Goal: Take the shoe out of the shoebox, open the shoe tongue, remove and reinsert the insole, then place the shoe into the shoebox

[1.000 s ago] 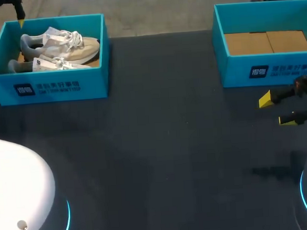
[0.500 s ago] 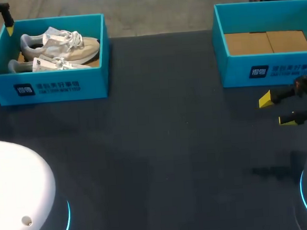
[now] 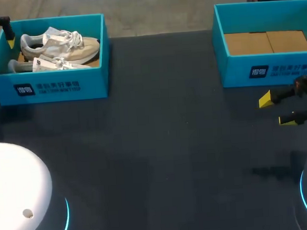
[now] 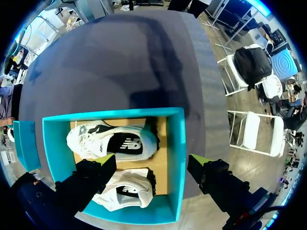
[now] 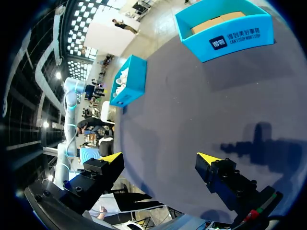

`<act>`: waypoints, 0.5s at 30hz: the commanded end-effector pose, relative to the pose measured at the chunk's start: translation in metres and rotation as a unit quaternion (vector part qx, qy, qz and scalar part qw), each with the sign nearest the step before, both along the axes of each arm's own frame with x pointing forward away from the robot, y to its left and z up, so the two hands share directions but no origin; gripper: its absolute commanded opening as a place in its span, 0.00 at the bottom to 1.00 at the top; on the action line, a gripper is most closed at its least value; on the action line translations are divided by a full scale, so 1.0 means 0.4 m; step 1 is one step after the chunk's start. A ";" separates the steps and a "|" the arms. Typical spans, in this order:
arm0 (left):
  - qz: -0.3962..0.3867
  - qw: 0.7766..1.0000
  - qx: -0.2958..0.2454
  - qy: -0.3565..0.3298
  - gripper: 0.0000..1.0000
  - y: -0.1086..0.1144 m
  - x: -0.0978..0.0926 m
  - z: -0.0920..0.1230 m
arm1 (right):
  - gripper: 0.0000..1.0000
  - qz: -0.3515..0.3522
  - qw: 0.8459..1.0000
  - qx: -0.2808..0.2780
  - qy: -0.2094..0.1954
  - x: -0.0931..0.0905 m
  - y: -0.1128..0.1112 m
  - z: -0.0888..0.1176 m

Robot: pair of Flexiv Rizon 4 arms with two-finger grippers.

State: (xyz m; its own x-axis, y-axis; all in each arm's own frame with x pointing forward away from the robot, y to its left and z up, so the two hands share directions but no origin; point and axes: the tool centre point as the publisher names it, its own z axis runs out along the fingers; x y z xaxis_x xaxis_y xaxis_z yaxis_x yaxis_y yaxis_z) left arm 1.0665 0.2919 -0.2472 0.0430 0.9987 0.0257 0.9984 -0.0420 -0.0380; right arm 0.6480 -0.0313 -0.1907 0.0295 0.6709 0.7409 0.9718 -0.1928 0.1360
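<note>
Two pale beige and white shoes lie side by side in the teal shoebox at the far left: one shoe at the back, the other shoe nearer the front wall. My left gripper hangs open over the box's far left corner. From the left wrist, its fingers straddle the box's end wall, above the heels of both shoes. My right gripper is open and holds nothing, high over the table in front of the other box; the right wrist view shows the right gripper over bare tabletop.
A second teal box with only a cardboard floor stands at the far right, also seen as the second box from the right wrist. The dark tabletop stretches between the two boxes. My arms' white bases fill the near corners.
The left gripper has shifted left and a little lower over the shoebox's far left corner. The right arm and the shoes have not moved.
</note>
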 end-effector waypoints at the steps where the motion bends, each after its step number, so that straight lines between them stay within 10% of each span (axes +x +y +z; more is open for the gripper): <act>1: 0.002 1.000 0.000 -0.028 1.00 -0.007 -0.008 -0.019 | 1.00 -0.066 0.996 -0.004 -0.058 -0.029 -0.003 0.007; 15: -0.012 1.000 -0.001 -0.010 0.55 -0.020 0.009 -0.081 | 1.00 -0.066 0.996 -0.004 -0.058 -0.029 -0.003 0.007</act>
